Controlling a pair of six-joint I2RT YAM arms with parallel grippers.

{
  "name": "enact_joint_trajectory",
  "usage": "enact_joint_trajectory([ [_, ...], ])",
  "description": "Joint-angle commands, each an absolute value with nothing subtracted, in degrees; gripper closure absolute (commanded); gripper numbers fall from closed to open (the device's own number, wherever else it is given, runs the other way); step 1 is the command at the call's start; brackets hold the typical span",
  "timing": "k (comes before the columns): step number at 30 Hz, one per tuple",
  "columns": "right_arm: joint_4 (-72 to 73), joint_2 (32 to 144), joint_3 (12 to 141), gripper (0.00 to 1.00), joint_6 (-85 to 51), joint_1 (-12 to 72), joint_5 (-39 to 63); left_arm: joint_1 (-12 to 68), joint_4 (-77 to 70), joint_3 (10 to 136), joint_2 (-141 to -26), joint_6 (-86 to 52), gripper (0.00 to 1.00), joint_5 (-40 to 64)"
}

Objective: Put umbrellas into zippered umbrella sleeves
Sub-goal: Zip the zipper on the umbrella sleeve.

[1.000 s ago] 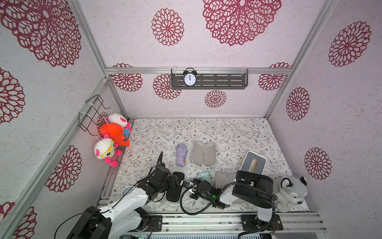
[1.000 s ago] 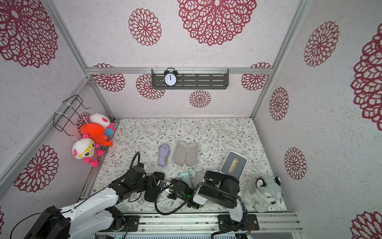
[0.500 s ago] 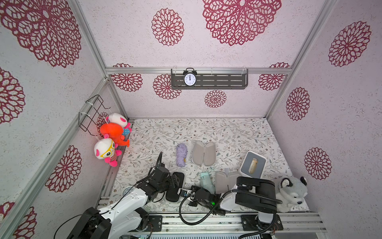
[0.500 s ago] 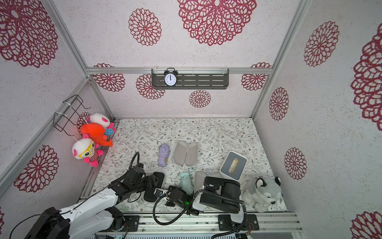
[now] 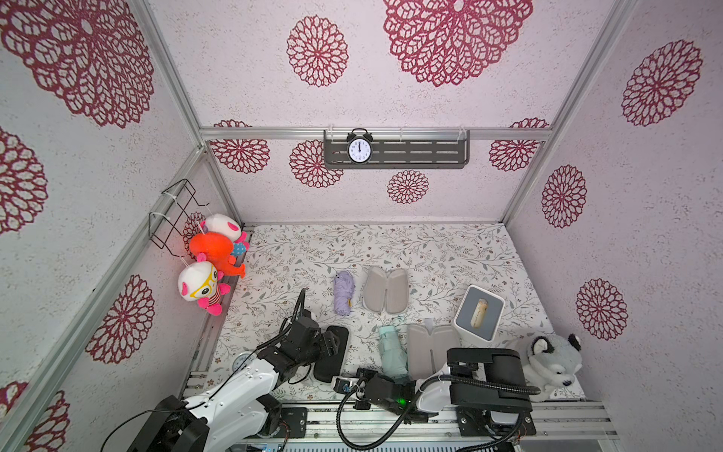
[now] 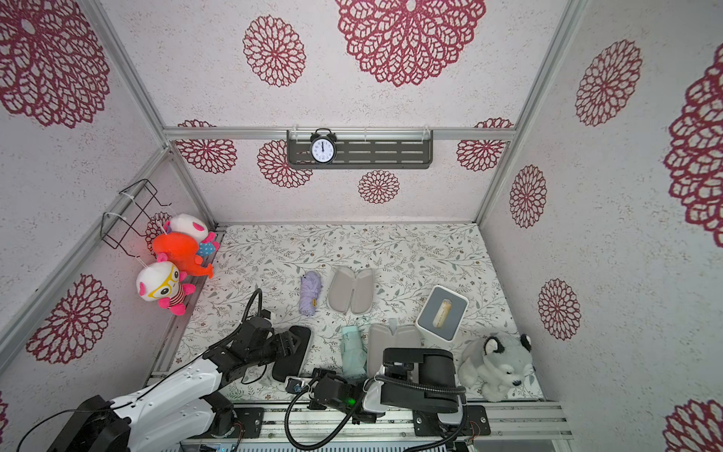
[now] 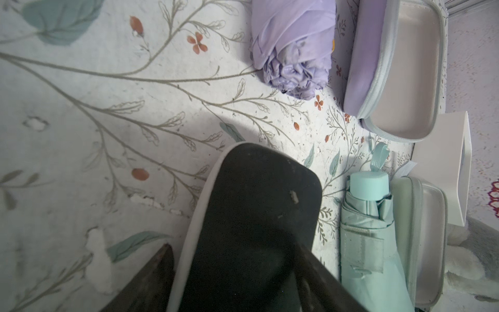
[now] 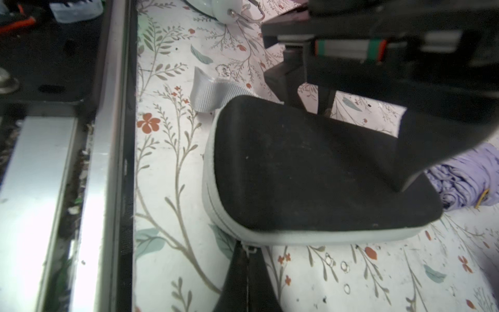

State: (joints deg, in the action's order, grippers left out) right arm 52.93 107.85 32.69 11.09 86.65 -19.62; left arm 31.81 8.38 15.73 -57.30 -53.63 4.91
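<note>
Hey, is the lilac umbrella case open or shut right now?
Open. The lilac case lies spread flat, both grey-lined halves facing up and empty; the lilac umbrella lies beside it.

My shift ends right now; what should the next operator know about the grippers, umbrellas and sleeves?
Left gripper: jaws straddling the closed black sleeve, apparently gripping it.
Right gripper: shut, tips at its zipper pull.
Lilac umbrella lies beside the open lilac sleeve; mint umbrella beside the open mint sleeve.
Done: black sleeve closed; black umbrella not in view, presumably inside.
To do: pack and zip lilac and mint.
</note>
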Motion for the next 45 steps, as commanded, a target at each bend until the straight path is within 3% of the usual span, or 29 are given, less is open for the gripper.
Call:
enact_joint_trajectory([
  [1, 51.69, 107.37, 34.94, 1.0, 9.56, 89.76, -17.9, 31.15, 12.28, 13.42, -56.75, -54.67, 0.29, 3.47],
  [9, 53.44, 109.43, 36.57, 1.0, 6.12, 90.81, -21.96, 31.38, 12.48, 12.55, -53.73, -56.03, 0.29, 3.38],
  [19, 51.12, 108.28, 33.6, 1.0, 1.97, 83.77, -22.86, 32.82, 16.35, 12.3, -49.4, -56.65, 0.16, 2.78],
  [21, 51.38, 108.28, 33.19, 1.0, 2.15, 82.43, -22.85, 33.84, 17.79, 12.7, -48.16, -56.44, 0.02, 2.64],
  [24, 52.73, 107.73, 32.31, 1.0, 3.2, 80.21, -22.22, 35.79, 16.82, 12.5, -46.78, -56.34, 0.01, 2.19],
  [27, 53.48, 107.79, 32.33, 1.0, 5.07, 78.11, -20.75, 36.12, 15.29, 12.02, -46.84, -56.51, 0.12, 2.42],
  [45, 53.13, 107.45, 32.26, 1.0, 5.26, 83.75, -22.32, 37.07, 13.59, 9.99, -47.71, -58.71, 0.35, 1.19],
])
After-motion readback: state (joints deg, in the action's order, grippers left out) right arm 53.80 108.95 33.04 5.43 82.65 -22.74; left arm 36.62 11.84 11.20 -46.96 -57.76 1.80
